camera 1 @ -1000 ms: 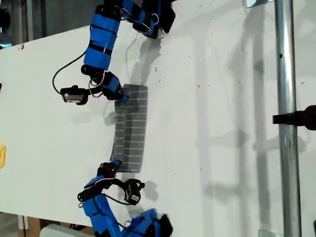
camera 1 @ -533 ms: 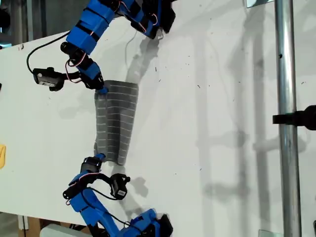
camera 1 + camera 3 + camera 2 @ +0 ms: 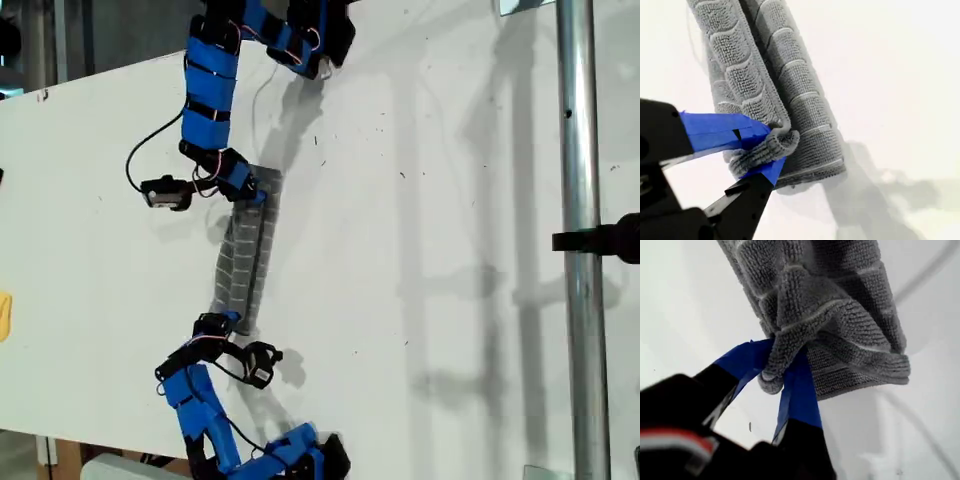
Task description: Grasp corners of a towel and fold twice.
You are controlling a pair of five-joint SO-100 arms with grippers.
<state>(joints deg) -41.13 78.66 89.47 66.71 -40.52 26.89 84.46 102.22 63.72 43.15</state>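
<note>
The towel is a grey striped cloth, gathered into a narrow long strip on the white table. In the exterior view one blue arm's gripper holds its upper end and the other arm's gripper holds its lower end. Which of these is first or second, I cannot tell. In the first wrist view my first gripper is shut on a bunched corner of the towel. In the second wrist view my second gripper is shut on a crumpled corner of the towel, which lies doubled lengthwise.
A small yellow object sits at the exterior view's left edge. A metal pole with a black clamp runs down the exterior view's right side. Both arm bases stand at the exterior view's top and bottom, near the towel's column.
Both grippers swung to the exterior view's left with the towel, then back right. The towel now looks much narrower than a second ago.
</note>
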